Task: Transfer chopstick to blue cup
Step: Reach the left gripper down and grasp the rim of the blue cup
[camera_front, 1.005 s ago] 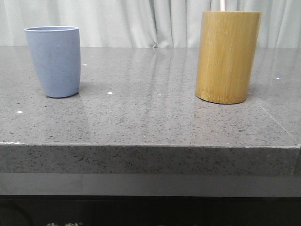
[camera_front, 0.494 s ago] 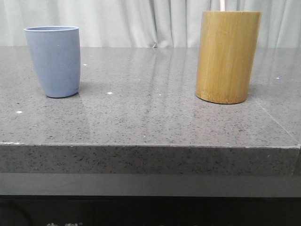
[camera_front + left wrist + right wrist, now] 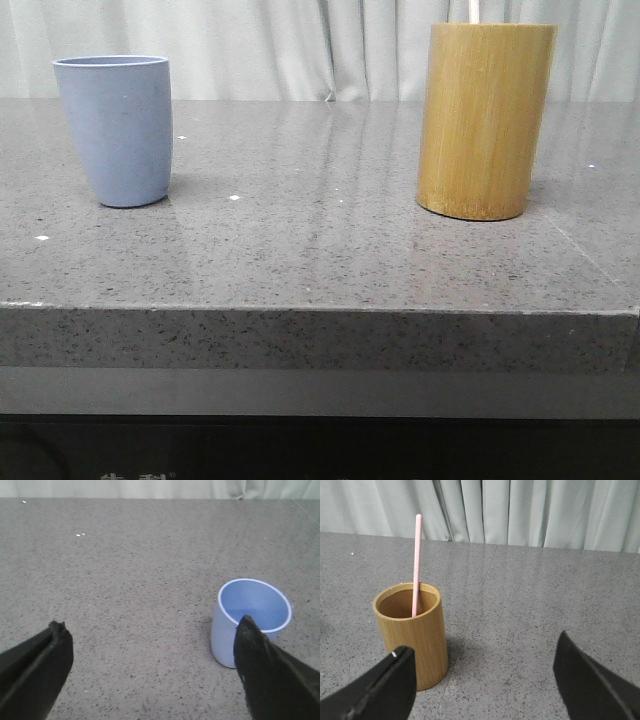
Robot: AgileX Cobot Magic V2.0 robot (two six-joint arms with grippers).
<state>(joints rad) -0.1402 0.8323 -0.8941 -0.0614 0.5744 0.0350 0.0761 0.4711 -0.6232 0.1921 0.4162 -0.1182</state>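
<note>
A grey speckled stone table (image 3: pixel 320 250) spans the front view, its glossy top reflecting the pleated pale curtain (image 3: pixel 300 45) hanging behind it. The table's thick front edge is square. Below it runs a lighter grey band, then a dark panel.

The tabletop (image 3: pixel 320 240) is a grey speckled stone slab with a glossy, reflective surface and a thick front edge. Two containers stand upright on it, well apart: the blue cup (image 3: pixel 115 130) toward its left side and a taller tan bamboo holder (image 3: pixel 485 120) toward its right.
</note>
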